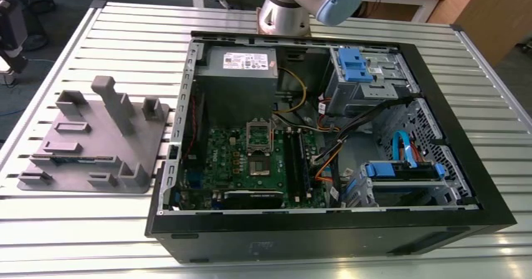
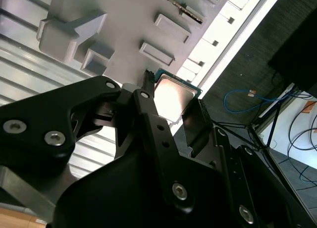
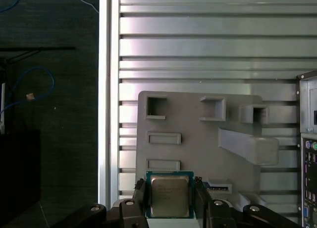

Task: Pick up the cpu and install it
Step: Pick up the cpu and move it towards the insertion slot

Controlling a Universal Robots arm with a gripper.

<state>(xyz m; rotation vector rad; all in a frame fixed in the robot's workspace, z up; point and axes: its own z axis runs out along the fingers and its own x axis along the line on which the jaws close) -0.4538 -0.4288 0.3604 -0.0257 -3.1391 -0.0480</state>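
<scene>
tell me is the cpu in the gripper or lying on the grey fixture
In the gripper: in both wrist views the gripper clamps the cpu between its fingers, held clear of the grey fixture.

Legible text, numbers or signs: none.

1. cpu (image 3: 170, 195): the pale metal top carries several lines of faint engraved print in the first wrist view, too fine to read.
2. power supply (image 1: 223, 80): in the exterior view, a white label (image 1: 248, 60) with dark print and small marks, unreadable.
3. computer case (image 1: 349, 232): the black front panel bears a small emblem (image 1: 261, 247) in the exterior view. It cannot be made out.
</scene>
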